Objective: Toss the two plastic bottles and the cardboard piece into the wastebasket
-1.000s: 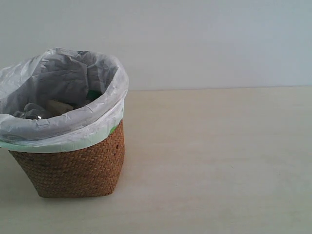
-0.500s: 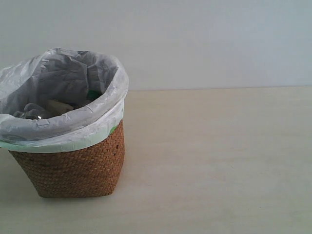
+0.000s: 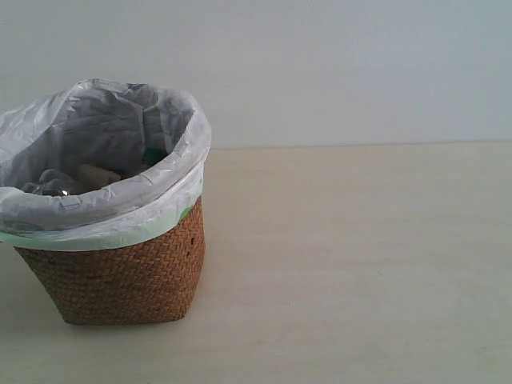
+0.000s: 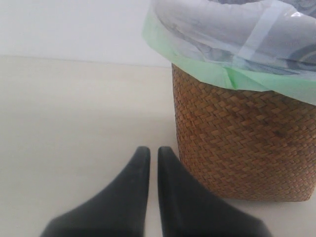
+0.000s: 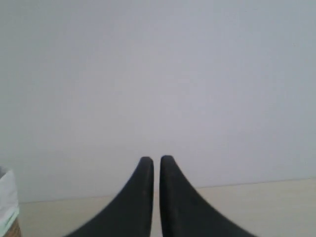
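The brown wicker wastebasket (image 3: 120, 276) with its white-grey bag liner stands at the left of the exterior view. Inside it I see clear plastic of a bottle (image 3: 50, 184), a beige cardboard piece (image 3: 98, 175) and a bit of green (image 3: 152, 154), probably the larger bottle's cap or label. The red-labelled bottle cannot be told apart. Neither gripper shows in the exterior view. In the left wrist view my left gripper (image 4: 154, 150) is shut and empty, well above the table beside the wastebasket (image 4: 242, 143). My right gripper (image 5: 156, 160) is shut and empty, facing the wall.
A light beige table (image 3: 352, 256) runs to a pale grey wall (image 3: 336, 64). An edge of the basket's liner (image 5: 7, 200) shows at the side of the right wrist view.
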Controlling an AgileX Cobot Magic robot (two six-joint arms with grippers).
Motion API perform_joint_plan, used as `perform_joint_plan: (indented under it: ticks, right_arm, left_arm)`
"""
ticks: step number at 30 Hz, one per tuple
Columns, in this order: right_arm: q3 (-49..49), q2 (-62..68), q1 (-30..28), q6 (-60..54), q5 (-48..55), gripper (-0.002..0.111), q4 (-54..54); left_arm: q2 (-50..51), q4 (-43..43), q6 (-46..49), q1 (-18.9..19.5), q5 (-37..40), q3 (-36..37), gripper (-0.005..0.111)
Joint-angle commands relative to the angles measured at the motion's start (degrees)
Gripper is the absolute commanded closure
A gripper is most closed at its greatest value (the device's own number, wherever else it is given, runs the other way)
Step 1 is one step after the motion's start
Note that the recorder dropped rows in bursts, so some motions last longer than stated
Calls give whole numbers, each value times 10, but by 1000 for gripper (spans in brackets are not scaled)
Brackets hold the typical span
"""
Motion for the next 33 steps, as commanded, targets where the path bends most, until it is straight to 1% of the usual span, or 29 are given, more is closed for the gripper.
perform_joint_plan:
  ticks: [1,16,18,24,28,29,33]
  right_arm:
    - [2,-2,-32,1,-5,107,-4]
    - [3,-2,-31,1,-5,107,-3]
    - [3,-9,-31,1,-5,107,10]
    - [3,-9,-31,1,-21,107,92]
    - [4,-9,-31,1,-34,107,92]
    - [10,-9,-31,1,-45,107,92]
    - [79,-9,-31,1,-167,107,120]
  left_arm:
    - [-1,1,-5,2,-2,2,101]
    - [-1,1,-5,2,-2,2,101]
    - [-1,1,-5,2,-2,2,101]
    - [-1,1,-5,2,-2,2,101]
    - [-1,1,-5,2,-2,2,101]
    - [-1,1,-5,2,-2,2,101]
    - [-1,1,-5,2,-2,2,101]
